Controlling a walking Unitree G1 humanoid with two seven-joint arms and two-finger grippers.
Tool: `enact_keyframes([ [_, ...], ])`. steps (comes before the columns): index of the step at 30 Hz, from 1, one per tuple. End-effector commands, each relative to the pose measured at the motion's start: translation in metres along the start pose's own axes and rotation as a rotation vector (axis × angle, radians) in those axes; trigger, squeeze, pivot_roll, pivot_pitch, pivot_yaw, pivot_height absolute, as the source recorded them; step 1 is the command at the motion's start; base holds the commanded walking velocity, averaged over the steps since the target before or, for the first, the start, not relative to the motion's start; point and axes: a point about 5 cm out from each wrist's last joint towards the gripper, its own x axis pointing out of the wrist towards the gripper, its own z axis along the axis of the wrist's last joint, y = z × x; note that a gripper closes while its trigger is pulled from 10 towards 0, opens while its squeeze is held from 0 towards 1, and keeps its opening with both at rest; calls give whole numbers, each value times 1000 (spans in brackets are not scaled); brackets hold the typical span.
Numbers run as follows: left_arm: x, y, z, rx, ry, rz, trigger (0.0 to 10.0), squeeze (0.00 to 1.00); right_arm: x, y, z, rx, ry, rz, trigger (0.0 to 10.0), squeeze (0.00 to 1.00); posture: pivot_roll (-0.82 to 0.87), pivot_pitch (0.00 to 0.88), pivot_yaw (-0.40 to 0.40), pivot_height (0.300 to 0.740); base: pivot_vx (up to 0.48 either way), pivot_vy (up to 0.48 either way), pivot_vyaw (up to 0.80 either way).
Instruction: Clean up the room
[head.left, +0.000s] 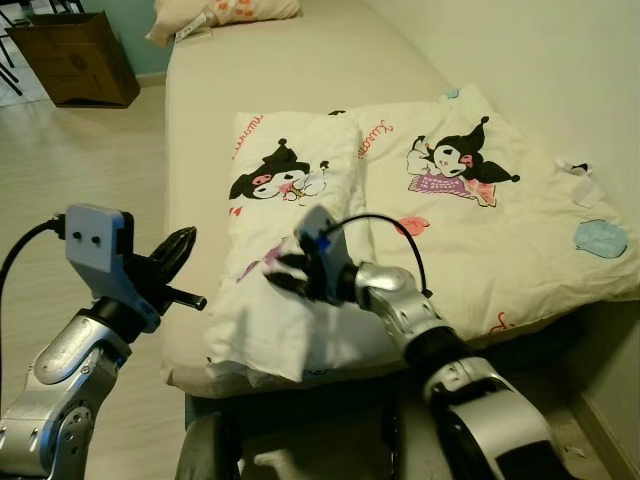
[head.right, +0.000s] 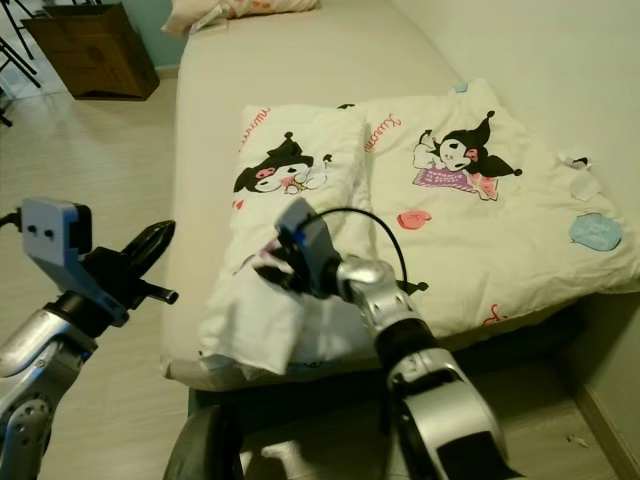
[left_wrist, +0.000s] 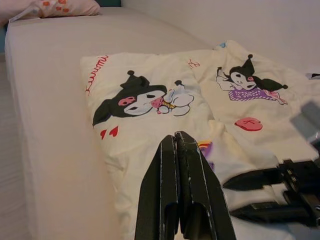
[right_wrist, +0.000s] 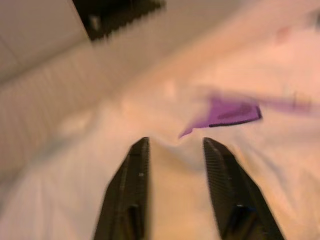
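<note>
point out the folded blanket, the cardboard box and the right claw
folded blanket (head.left: 290, 215), left eye view, on its upper printed panel
cardboard box (head.left: 75, 60), left eye view, on its front face
right claw (right_wrist: 172, 172), right wrist view, midway between its fingertips

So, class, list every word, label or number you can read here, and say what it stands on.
Red cursive along the edge of the folded left part of the blanket: looks like "Kuromi", partly creased, so not certain.
Red cursive on the blanket near the folded part: too small and folded to read.
Cardboard box on the floor: no readable print.
</note>
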Motion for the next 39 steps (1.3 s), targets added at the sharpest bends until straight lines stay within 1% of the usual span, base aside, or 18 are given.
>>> enact_keyframes([
  [1, -1, 0, -5, -16, 10, 0, 10000, 0, -3, 0, -1, 24, 15, 6, 10000, 1000, 39, 204, 26, 553, 0, 0, 0],
  [3, 0, 0, -5, -20, 6, -1, 10000, 0, -12, -10, 14, 59, -101, -69, 10000, 1000, 39, 205, 27, 553, 0, 0, 0],
  [4, 0, 0, -5, -20, 6, -1, 10000, 0, -12, -10, 14, 59, -101, -69, 10000, 1000, 39, 205, 27, 553, 0, 0, 0],
  [5, 0, 0, -4, -22, 3, -2, 10000, 0, -17, -20, 24, 86, -176, -156, 10000, 467, 41, 213, 29, 553, 0, 0, 0],
  [6, 1, 0, -3, -25, 0, -4, 10000, 0, -24, -34, 35, 153, -258, -263, 10000, 0, 43, 214, 29, 553, 0, 0, 0],
  [7, 1, 0, -3, -25, 0, -4, 10000, 0, -24, -34, 35, 153, -258, -263, 10000, 0, 43, 214, 29, 553, 0, 0, 0],
  [8, 1, -1, -3, -26, -2, -6, 10000, 0, -30, -46, 42, 232, -328, -365, 10000, 0, 46, 219, 29, 553, 0, 0, 0],
  [10, 1, -1, -2, -27, -3, -12, 10000, 0, -38, -60, 46, 357, -396, -502, 10000, 0, 46, 219, 29, 553, 0, 0, 0],
  [13, 1, -2, -1, -28, -3, -17, 10000, 0, -41, -67, 42, 434, -402, -587, 10000, 0, 55, 228, 31, 553, 0, 0, 0],
  [14, 1, -3, -1, -28, -1, -20, 10000, 0, -38, -66, 35, 461, -376, -620, 10000, 1000, 58, 233, 29, 553, 0, 0, 0],
  [19, 0, -3, -1, -29, 4, -20, 10000, 0, -27, -58, 18, 525, -305, -639, 10000, 1000, 66, 242, 25, 553, 0, 0, 0],
  [23, -2, -4, 1, -34, 5, -16, 10000, 0, -14, -48, 7, 677, -316, -635, 10000, 1000, 87, 262, 18, 553, 0, 0, 0],
  [31, -7, -3, 6, -38, 8, -6, 10000, 0, -10, -44, -1, 742, -318, -671, 10000, 1000, 128, 295, 19, 553, 0, 0, 0],
  [34, -10, -2, 8, -30, 15, -8, 10000, 0, -6, -41, -3, 709, -283, -681, 10000, 1000, 131, 297, 19, 553, 0, 0, 0],
  [35, -11, -2, 9, -30, 18, -7, 10000, 0, -4, -39, -3, 693, -271, -673, 10000, 620, 132, 298, 19, 553, 0, 0, 0],
  [37, -11, -2, 9, -30, 19, -7, 10000, 0, -3, -38, -2, 687, -267, -666, 10000, 620, 132, 298, 19, 553, 0, 0, 0],
  [38, -11, -2, 8, -30, 22, -6, 10000, 0, -1, -36, -2, 679, -262, -656, 10000, 0, 132, 298, 19, 553, 0, 0, 0],
  [39, -12, -2, 8, -31, 24, -5, 10000, 0, 0, -35, -3, 673, -255, -648, 10000, 0, 131, 299, 17, 553, 0, 0, 0],
])
